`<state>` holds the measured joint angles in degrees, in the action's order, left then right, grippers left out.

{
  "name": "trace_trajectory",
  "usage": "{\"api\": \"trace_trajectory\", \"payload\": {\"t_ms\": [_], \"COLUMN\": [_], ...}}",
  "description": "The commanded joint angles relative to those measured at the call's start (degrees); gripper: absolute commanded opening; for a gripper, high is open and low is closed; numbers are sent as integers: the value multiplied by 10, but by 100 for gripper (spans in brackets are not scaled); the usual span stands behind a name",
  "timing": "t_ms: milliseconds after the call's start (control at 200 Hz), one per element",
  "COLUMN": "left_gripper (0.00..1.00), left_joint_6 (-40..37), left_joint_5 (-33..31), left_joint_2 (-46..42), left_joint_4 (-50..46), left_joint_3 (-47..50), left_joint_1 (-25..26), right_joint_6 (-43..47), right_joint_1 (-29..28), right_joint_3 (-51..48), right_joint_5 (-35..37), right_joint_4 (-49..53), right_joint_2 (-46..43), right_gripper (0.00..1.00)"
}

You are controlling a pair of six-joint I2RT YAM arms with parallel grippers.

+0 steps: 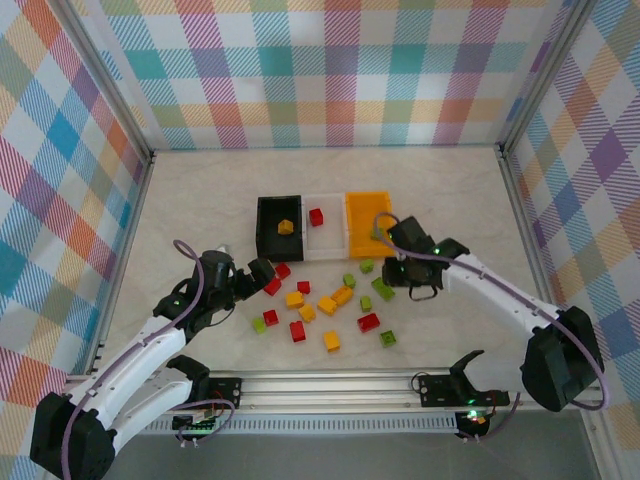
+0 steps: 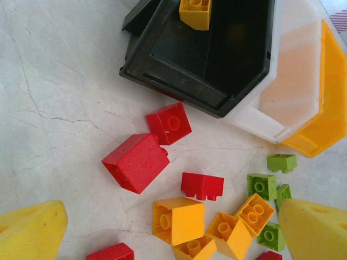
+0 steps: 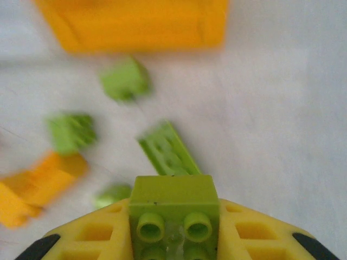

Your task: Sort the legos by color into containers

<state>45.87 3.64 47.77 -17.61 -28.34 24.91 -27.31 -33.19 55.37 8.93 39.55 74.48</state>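
Three containers stand in a row: black [image 1: 266,228], white [image 1: 330,240] and orange [image 1: 367,225]. A yellow lego [image 1: 285,227] lies in the black one and a red lego [image 1: 316,217] in the white one. Loose red, yellow and green legos [image 1: 330,305] are scattered in front of them. My right gripper [image 3: 173,227] is shut on a lime green lego [image 3: 173,203], well above the table near the orange container [image 3: 135,24]. My left gripper [image 2: 171,230] is open over yellow legos [image 2: 178,219], with red legos [image 2: 136,161] and the black container [image 2: 206,59] beyond it.
Checkered walls [image 1: 320,70] enclose the table on three sides, and a metal rail [image 1: 330,385] runs along the near edge. Bare tabletop [image 1: 200,190] lies behind and to the left of the containers. A flat green lego [image 3: 168,149] lies just ahead of my right fingers.
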Motion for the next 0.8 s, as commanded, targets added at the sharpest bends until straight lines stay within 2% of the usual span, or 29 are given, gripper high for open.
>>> {"api": "trace_trajectory", "payload": {"t_ms": [0,110,300,415,540,590,730,795], "left_gripper": [100,100,100,100,100,99,90,89], "left_joint_6": [5,3,9,8,-6,-16,-49,-57], "left_joint_5": [8,3,-6,-15,-13,-10,15,16], "left_joint_2": [-8,-11,-20,-20,-11,-1,52,72], "left_joint_4": [2,-23,-47,-62,-57,-53,-52,-51], "left_joint_3": [-3,-13,-15,-17,-18,-22,-52,-66], "left_joint_1": [-12,-13,-19,-25,-29,-29,-24,1], "right_joint_6": [26,30,47,42,37,34,34,33], "right_joint_1": [10,30,46,55,59,59,51,43], "right_joint_3": [68,148,297,353,372,371,344,313], "right_joint_5": [-6,-5,26,39,32,23,10,6], "right_joint_4": [-33,-54,-34,-13,-11,-16,-38,-52], "right_joint_2": [65,161,306,360,371,364,320,294], "right_gripper": [32,32,32,38,60,65,70,70]}}
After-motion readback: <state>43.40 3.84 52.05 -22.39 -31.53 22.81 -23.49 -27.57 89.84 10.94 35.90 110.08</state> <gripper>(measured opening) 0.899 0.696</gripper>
